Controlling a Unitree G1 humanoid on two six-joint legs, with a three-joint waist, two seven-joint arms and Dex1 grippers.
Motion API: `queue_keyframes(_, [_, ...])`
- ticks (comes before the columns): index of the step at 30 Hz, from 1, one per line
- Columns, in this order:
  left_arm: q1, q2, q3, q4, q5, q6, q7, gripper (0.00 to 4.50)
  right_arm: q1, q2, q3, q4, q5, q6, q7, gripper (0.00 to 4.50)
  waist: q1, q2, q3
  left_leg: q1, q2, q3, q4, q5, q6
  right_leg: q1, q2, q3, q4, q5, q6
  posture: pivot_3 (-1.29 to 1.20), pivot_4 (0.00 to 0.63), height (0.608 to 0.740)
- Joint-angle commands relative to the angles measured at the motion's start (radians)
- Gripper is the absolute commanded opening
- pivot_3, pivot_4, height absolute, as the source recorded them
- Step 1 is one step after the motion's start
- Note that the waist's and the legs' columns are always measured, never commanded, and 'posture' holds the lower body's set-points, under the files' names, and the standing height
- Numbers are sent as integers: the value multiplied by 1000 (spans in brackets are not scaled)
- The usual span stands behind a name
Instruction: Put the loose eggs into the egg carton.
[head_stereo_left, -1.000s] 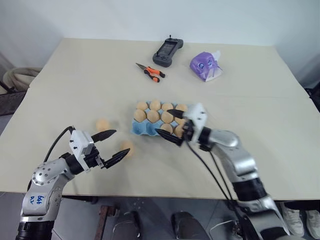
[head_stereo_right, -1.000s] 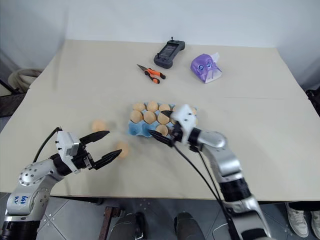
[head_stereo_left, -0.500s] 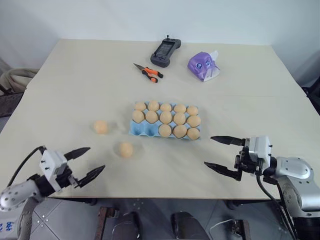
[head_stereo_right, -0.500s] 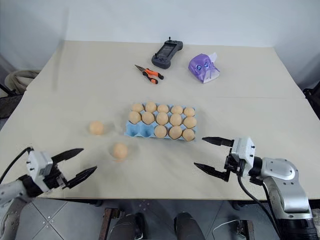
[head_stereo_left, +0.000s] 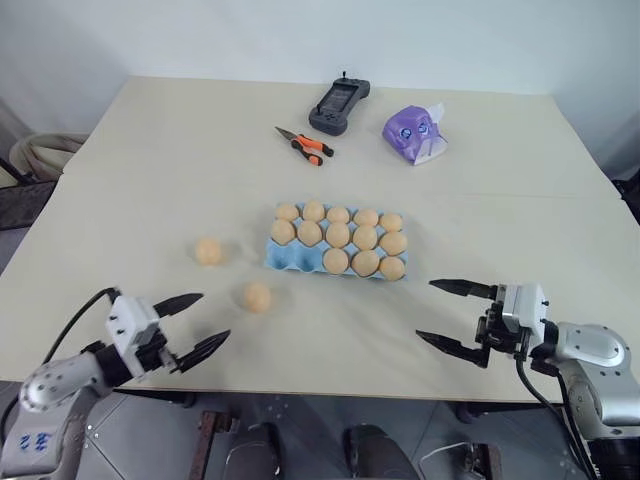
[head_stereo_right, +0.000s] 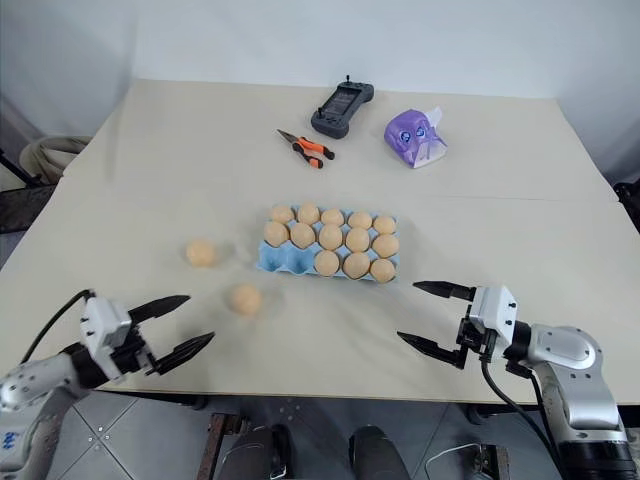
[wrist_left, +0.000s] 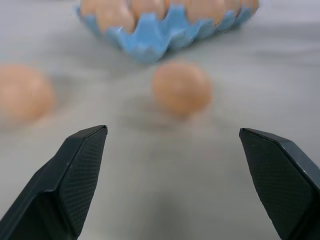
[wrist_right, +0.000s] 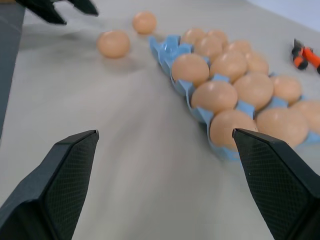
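Note:
The light blue egg carton (head_stereo_left: 285, 259) sits mid-table with several tan eggs in it; its two front-left cups are empty. Two loose eggs lie to its left, one farther out (head_stereo_left: 208, 250) and one nearer the front (head_stereo_left: 257, 296). My left gripper (head_stereo_left: 214, 316) is open and empty, short of the nearer egg (wrist_left: 181, 87) and pointing at it. My right gripper (head_stereo_left: 425, 310) hangs open and empty at the front right, apart from the carton (wrist_right: 172, 45).
A black handheld controller (head_stereo_left: 338, 102), orange-handled pliers (head_stereo_left: 305, 145) and a purple tissue packet (head_stereo_left: 414, 132) lie at the back of the table. Both grippers are close to the table's front edge. A beige cloth (head_stereo_left: 35, 155) lies off the table's left side.
My right gripper has left the carton's front edge and swung out to the right and back toward the table's front. The left gripper has drawn back a little from the nearer egg.

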Motion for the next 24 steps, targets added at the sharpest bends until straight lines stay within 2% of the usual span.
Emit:
queue_keyframes(1, [-64, -42, -48, -47, -20, 43, 51, 4500, 24, -26, -46, -5, 12, -23, 7, 4478, -1, 0, 0, 0, 0, 0, 0, 0, 0, 0, 0, 0, 0, 0, 0, 0, 150, 740])
queue_keyframes(8, [-201, -94, -206, 74, 98, 43, 85, 4500, 48, -13, -40, -61, 22, 5, -32, 4478, -4, 0, 0, 0, 0, 0, 4, 1, 0, 0, 2, 1, 4, 0, 1, 0, 150, 740])
queue_keyframes(13, [-232, -111, -238, 142, 153, -3, 101, 4500, 58, -11, -37, -87, 32, 17, -41, 4478, -4, 0, 0, 1, 0, 0, 5, 2, -1, 0, 2, 2, 5, 0, 1, 0, 150, 740])
queue_keyframes(17, [-243, -122, -240, 181, 174, -11, 124, 3662, 67, 12, -20, -125, 61, 28, -41, 4500, 0, 0, 0, 1, 1, 0, 5, 2, 0, 0, 2, 1, 6, 0, 1, 0, 150, 740])
queue_keyframes(21, [-255, -131, -236, 199, 181, -26, 132, 2435, 65, 53, 3, -155, 83, 7, -35, 4500, 1, 0, 0, 1, 0, 0, 5, 2, 0, 0, 2, 1, 6, 1, 1, 0, 150, 740])
queue_keyframes(24, [-262, -128, -221, 190, 158, -41, 114, 2286, 49, 78, 16, -175, 105, 2, -27, 4500, 1, 0, 0, 1, 0, 0, 6, 3, 0, 0, 2, 1, 8, 1, 2, 0, 150, 740])
